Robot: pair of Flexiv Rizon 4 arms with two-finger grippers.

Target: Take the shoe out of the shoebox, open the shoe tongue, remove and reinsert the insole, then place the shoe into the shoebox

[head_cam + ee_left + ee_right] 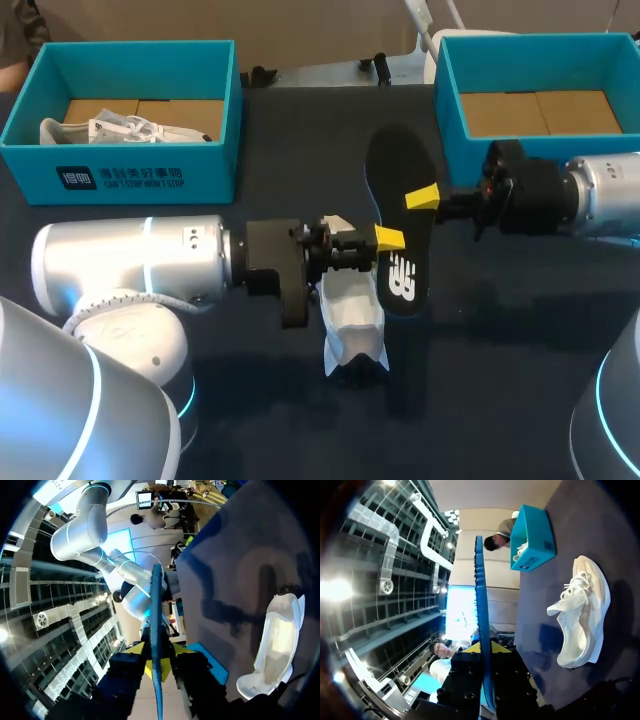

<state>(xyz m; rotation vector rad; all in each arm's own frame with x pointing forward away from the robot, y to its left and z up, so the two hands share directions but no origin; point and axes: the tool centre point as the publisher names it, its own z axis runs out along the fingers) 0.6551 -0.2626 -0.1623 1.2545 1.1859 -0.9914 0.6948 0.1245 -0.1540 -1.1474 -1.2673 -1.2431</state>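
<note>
Nearest me, the white shoe [352, 318] sits on the dark table [480, 350], just under my left wrist, out of both boxes. From the right wrist view it looks upright on its sole with the laces loose. How wide the tongue is open I can't tell. Above it, left gripper [390, 240] comes in from the left, its fingers letting go of the black insole [400, 280] near the logo end. The left wrist view shows the insole edge-on between the yellow pads [148, 669]. The insole is off the table, roughly level and partly over the shoe. Right gripper [424, 198] clamps it from the opposite edge, further toward the plain end; the right wrist view has the insole edge-on between those fingers too. So only the right arm holds the flexible part; I read this as insole out, reinsertion next. To do it well: don't pull on it or twist, it'll buckle or slip. I'd let the right arm keep the insole alone and use the left to pin the shoe upright and hold the tongue back. Feed wide end first at a shallow angle, logo face up, then press the heel end flat. Further back, the left shoebox [120, 178] holds another white shoe [110, 130]. The right shoebox [448, 100] shows only a cardboard floor.
</note>
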